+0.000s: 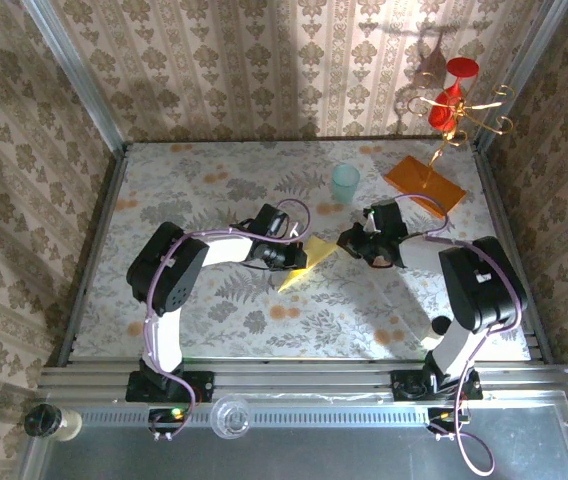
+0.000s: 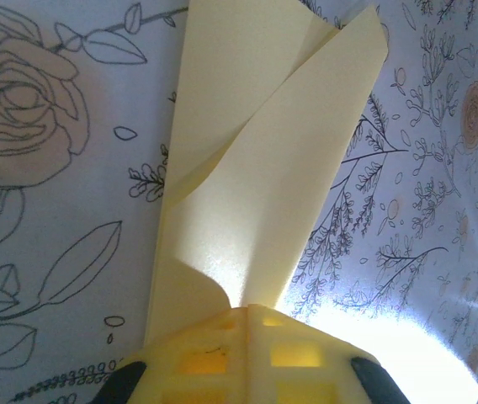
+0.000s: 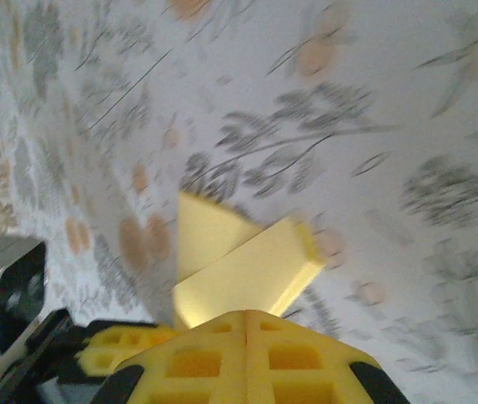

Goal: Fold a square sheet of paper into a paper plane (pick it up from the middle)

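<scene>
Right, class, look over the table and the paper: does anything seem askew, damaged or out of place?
Yes, the sheet of paper. In the left wrist view its two folded layers splay apart at the far end, with the corners mismatched, instead of lying edge to edge. The teal cup stands upright, and nothing looks spilled.

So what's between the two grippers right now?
Only the folded yellow paper, spanning from the left gripper toward the right gripper, in the top view.

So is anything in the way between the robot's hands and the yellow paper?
Nothing visible is. The left gripper is shut right on the folded yellow paper, and the right gripper is shut clear of it.
</scene>
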Robot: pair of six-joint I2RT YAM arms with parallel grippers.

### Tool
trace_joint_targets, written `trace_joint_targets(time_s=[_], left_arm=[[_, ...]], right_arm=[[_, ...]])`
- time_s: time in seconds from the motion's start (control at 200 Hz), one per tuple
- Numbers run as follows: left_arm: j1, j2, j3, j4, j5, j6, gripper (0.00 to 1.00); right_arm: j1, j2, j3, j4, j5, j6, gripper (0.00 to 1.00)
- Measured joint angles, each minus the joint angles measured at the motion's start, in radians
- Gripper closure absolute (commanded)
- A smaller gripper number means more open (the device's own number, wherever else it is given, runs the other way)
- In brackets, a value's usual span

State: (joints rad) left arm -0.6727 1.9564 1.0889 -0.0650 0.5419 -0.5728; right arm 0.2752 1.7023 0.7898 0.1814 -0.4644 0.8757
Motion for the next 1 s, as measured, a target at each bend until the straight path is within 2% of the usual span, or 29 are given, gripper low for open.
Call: trace_joint_targets(time_s=[0.13, 0.3, 0.54, 0.75, 1.0], left_arm=[[0.0, 0.0, 0.0, 0.0, 0.0, -0.006, 1.0], [0.0, 0.0, 0.0, 0.002, 0.001, -0.019, 1.0], [0.0, -0.002, -0.001, 0.003, 0.012, -0.027, 1.0], [0.0, -0.033, -0.02, 0.014, 0.05, -0.033, 0.89], [0.0, -0.035, 0.004, 0.01, 0.089, -0.027, 0.91]], right_arm=[[0.076, 0.017, 0.006, 0.024, -0.006, 0.031, 0.93], [0.135, 0.114, 0.06, 0.039, -0.016, 0.055, 0.94], [0.138, 0.179, 0.1, 0.011, -0.014, 0.062, 0.95], [0.138, 0.187, 0.135, -0.051, -0.011, 0.034, 0.96], [0.137, 0.195, 0.146, -0.059, -0.012, 0.02, 0.96]])
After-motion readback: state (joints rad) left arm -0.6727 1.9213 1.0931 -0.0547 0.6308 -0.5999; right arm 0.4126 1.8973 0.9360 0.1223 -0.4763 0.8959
